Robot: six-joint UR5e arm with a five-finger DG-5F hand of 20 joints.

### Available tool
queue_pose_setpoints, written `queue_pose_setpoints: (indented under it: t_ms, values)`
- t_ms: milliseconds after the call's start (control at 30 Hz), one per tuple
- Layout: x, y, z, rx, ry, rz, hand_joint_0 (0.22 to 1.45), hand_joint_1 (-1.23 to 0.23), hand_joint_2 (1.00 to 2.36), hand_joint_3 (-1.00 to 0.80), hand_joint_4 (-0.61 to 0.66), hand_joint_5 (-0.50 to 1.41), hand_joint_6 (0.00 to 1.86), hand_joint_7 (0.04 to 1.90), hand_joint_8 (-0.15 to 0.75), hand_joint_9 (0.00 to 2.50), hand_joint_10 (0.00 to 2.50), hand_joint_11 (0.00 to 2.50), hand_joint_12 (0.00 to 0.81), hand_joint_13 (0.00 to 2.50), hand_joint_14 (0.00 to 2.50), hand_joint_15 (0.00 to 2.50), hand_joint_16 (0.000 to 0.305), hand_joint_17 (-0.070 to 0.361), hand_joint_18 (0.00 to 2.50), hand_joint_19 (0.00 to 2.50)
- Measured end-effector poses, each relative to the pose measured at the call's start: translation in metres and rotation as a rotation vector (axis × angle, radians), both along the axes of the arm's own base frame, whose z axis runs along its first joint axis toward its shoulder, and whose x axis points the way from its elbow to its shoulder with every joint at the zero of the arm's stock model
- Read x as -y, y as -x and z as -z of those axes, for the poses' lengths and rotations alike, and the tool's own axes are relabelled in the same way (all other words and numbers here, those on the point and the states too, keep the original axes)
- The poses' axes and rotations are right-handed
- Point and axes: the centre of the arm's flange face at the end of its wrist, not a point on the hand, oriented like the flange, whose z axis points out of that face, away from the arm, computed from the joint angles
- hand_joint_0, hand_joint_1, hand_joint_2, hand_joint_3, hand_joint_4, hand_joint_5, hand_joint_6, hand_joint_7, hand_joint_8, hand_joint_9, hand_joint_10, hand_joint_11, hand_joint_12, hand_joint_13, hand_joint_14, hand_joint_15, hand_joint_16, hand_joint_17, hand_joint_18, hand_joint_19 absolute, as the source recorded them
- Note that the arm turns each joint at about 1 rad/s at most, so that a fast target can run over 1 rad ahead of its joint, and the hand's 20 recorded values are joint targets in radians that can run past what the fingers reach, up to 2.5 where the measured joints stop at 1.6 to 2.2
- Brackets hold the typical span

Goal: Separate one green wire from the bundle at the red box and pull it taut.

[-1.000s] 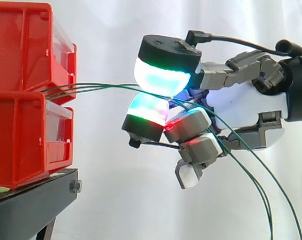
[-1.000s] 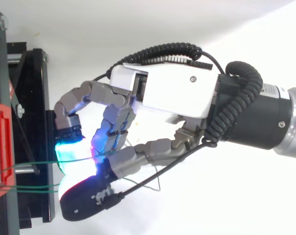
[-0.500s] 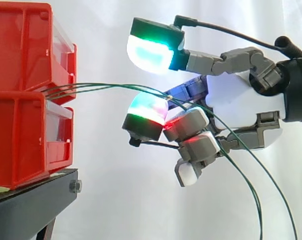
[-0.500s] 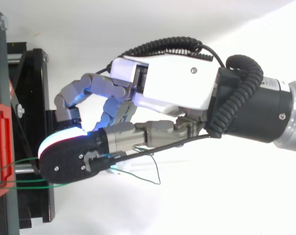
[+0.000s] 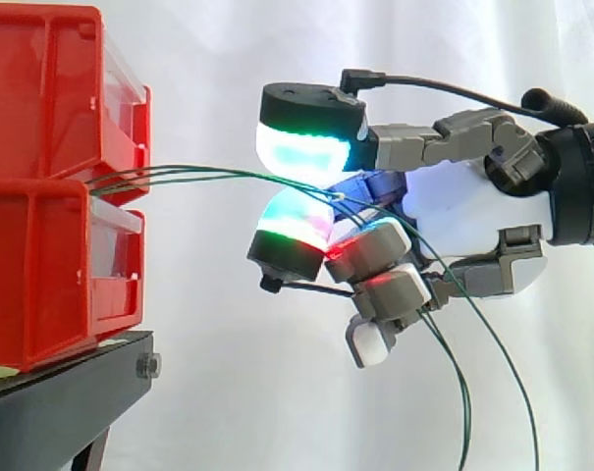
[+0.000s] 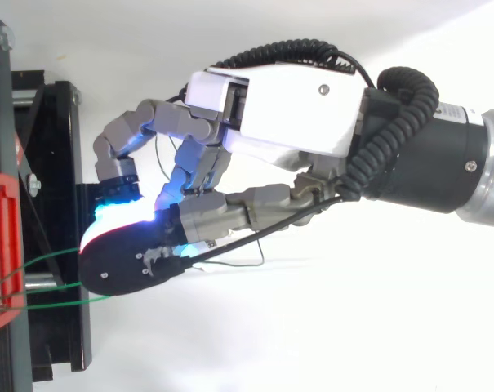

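Observation:
Thin green wires (image 5: 198, 173) come out between the two stacked red bins (image 5: 41, 186) at the left and run level to my hand (image 5: 473, 211). They pass between the thumb pad (image 5: 301, 152) above and a curled finger's pad (image 5: 292, 221) below, which nearly meet on them. Behind the hand the wires hang slack to the lower right (image 5: 460, 392). From above, three wires (image 6: 46, 304) lead from the red bin (image 6: 2, 245) under the thumb of the hand (image 6: 287, 122). Which wires the pinch takes in is hidden.
The bins stand on a black stand (image 5: 71, 392), whose frame (image 6: 59, 163) lies just left of the fingertips in the top view. A white curtain hangs behind.
The thumb, raised half a second ago, has come back down onto the wires. The slack ends under the hand have swung left.

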Motion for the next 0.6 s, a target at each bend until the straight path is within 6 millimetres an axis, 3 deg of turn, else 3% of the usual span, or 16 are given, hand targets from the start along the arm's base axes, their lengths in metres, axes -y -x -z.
queue_pose_setpoints:
  t_ms: [133, 300, 600]
  values:
    - [0.002, 0.0, 0.001, -0.002, 0.0, 0.002, 0.59, -0.67, 1.02, -0.32, 0.23, -0.21, 0.87, 1.24, 0.351, 1.24, 0.02, 1.34, 0.387, 1.37, 0.03, 1.01, 0.063, 0.143, 1.0, 0.53]
    - [0.006, 0.005, 0.015, -0.02, 0.001, 0.004, 0.55, -0.53, 1.01, -0.41, 0.23, -0.21, 0.87, 1.23, 0.356, 1.26, 0.02, 1.34, 0.396, 1.39, 0.03, 1.01, 0.065, 0.146, 1.01, 0.54]
    - [0.005, 0.005, 0.02, -0.007, -0.01, 0.0, 0.58, -0.54, 1.02, -0.29, 0.23, -0.2, 0.87, 1.26, 0.35, 1.27, 0.02, 1.35, 0.387, 1.39, 0.03, 1.01, 0.064, 0.144, 1.02, 0.54]
